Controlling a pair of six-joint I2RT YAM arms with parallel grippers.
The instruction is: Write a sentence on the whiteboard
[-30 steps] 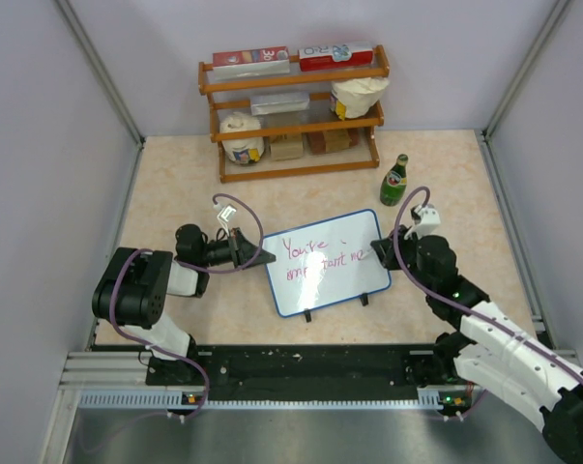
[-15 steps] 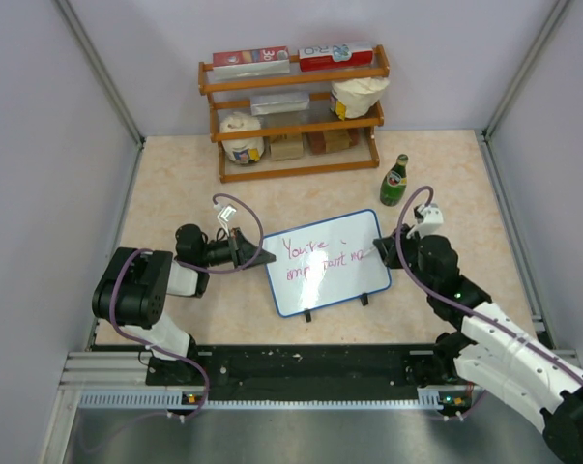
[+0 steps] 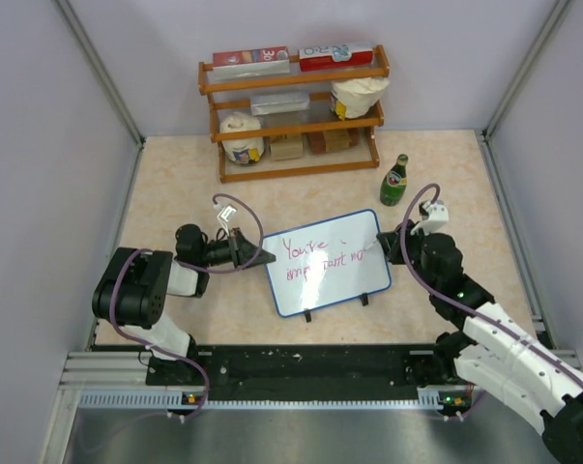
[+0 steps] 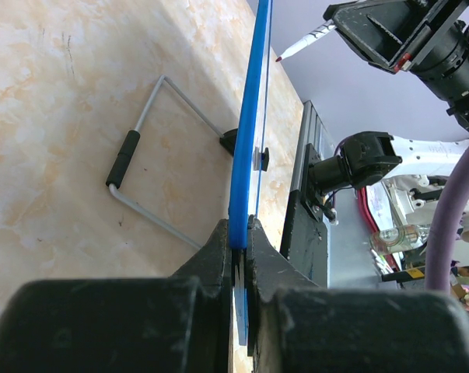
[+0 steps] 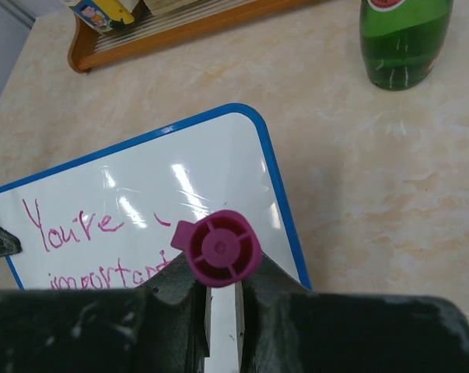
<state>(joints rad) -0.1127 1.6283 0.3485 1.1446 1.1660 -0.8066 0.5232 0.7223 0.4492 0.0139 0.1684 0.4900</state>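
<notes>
The whiteboard (image 3: 341, 280) stands tilted on its black feet mid-table, with pink writing "You're important" and a little more. My left gripper (image 3: 256, 259) is shut on its left blue edge; in the left wrist view the jaws (image 4: 240, 230) clamp the frame (image 4: 250, 132) edge-on. My right gripper (image 3: 405, 240) is shut on a magenta marker (image 5: 222, 247), seen end-on, over the board's right end (image 5: 218, 167). The marker's tip (image 4: 295, 50) points at the board with a gap between them.
A green glass bottle (image 3: 394, 181) stands behind the right gripper, also in the right wrist view (image 5: 405, 35). A wooden shelf rack (image 3: 293, 111) with boxes and food is at the back. The board's wire stand (image 4: 152, 148) rests on the table behind it.
My right gripper with the marker has risen slightly, still over the board's right end. The board and left gripper have not moved.
</notes>
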